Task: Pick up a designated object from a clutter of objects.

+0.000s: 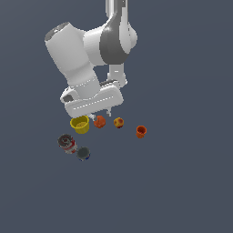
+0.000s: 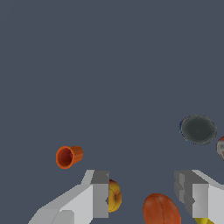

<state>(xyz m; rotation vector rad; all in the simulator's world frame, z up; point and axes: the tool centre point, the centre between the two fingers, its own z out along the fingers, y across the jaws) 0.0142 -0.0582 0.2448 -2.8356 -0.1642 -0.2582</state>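
Observation:
The bright yellow cup (image 1: 80,124) stands upright in the clutter, just under the hand's end toward the exterior view's left. In the wrist view only a sliver of the yellow cup (image 2: 202,221) shows past one finger. My gripper (image 1: 100,114) (image 2: 150,200) hangs open low over the items and holds nothing. The orange ball (image 1: 99,121) (image 2: 161,210) lies between and below the fingers. A yellow-red ball (image 1: 118,122) (image 2: 114,196) sits beside it, partly hidden by the other finger.
The small orange cup (image 1: 141,131) (image 2: 68,156) stands upright at the exterior view's right. A red-white can (image 1: 67,143) (image 2: 221,147) and a dark blue can (image 1: 83,153) (image 2: 198,129) stand near the yellow cup. The floor is plain grey.

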